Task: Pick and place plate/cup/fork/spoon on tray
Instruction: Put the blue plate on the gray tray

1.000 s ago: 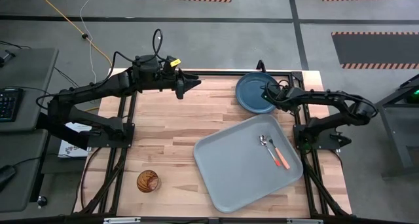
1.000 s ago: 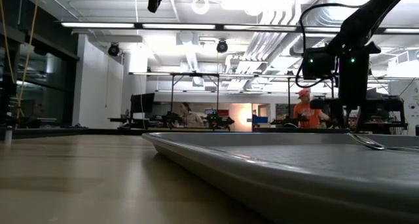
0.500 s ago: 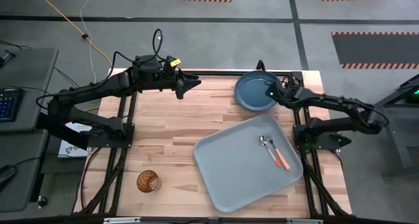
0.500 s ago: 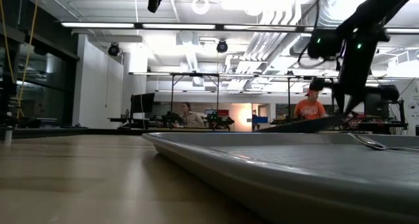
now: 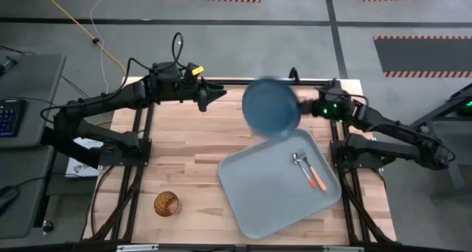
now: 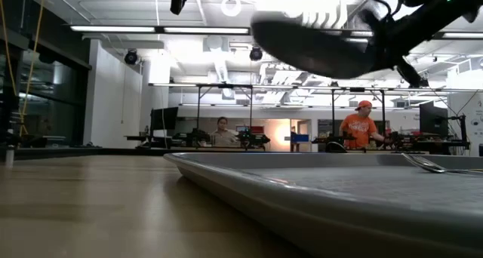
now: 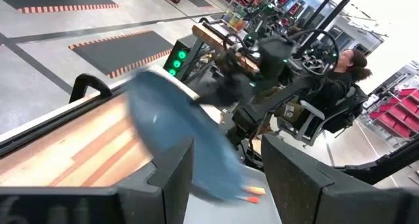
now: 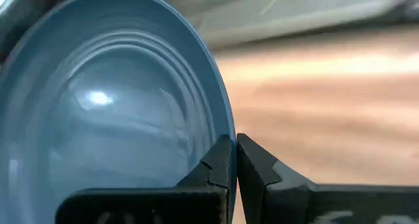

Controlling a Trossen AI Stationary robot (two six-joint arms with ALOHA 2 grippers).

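The teal-blue plate [image 5: 269,107] is in the air above the table's far side, near the tray's far corner; it also shows in the low view [image 6: 317,48] and the right wrist view [image 8: 105,106]. My right gripper [image 5: 301,107] is shut on its rim. The grey-blue tray [image 5: 258,189] lies flat at the right, with the fork [image 5: 313,171] and the spoon [image 5: 296,159] lying on it. The amber cup [image 5: 166,203] stands near the front left. My left gripper [image 5: 218,93] is open and empty, above the table's far edge. My right gripper pinches the plate's rim [image 8: 219,129] between its two fingers, one on the upper face and one underneath. The fingers come slanting down from the table's right side. The plate is lifted clear of the table and tilted, reaching out toward the left.
Bare wooden tabletop [image 5: 184,149] lies left of the tray. Black frame rails [image 5: 140,156] run along both table sides. People stand in the room beyond the table [image 6: 358,126].
My right gripper has taken hold of the plate at the table's far right corner and raised it. The plate has gone from lying flat to being lifted clear, and it has swung left toward the table's middle, tilted.
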